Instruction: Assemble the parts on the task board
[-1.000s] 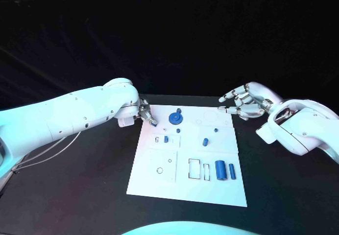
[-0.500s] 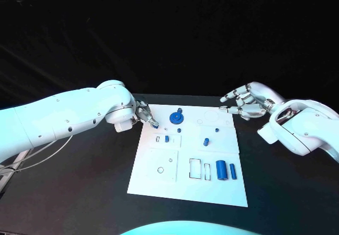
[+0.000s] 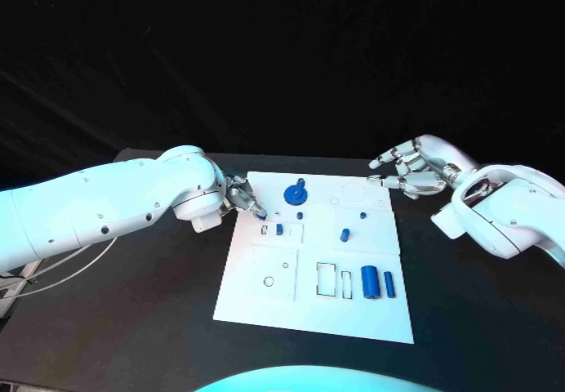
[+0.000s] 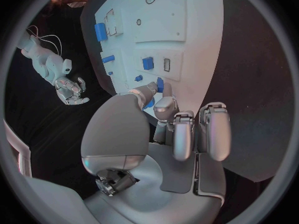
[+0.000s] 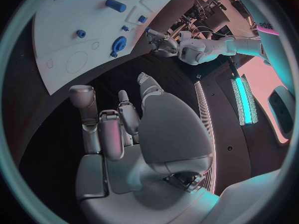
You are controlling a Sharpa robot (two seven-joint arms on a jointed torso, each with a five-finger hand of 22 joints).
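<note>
The white task board (image 3: pixel 271 302) lies in the middle of the black table. My left hand (image 3: pixel 242 198) hovers over the board's far left edge and pinches a small blue part (image 4: pixel 159 85) between thumb and finger, close to the board surface. Just to its right a blue gear (image 3: pixel 295 194) stands on the board. Small blue pegs (image 3: pixel 344 236) sit mid-board, and two blue cylinders (image 3: pixel 370 282) lie near the right edge. My right hand (image 3: pixel 407 173) hangs above the far right corner, fingers apart, holding nothing.
Outlined rectangular slots (image 3: pixel 324 280) and round holes (image 3: pixel 269 282) mark the near half of the board. Bare black table (image 3: pixel 130 310) stretches on both sides of the board. The left forearm (image 3: pixel 117 204) reaches in low over the table's left side.
My left hand has shifted slightly nearer along the board's left edge with the small blue part, and its forearm has swung in. The right hand has hardly moved.
</note>
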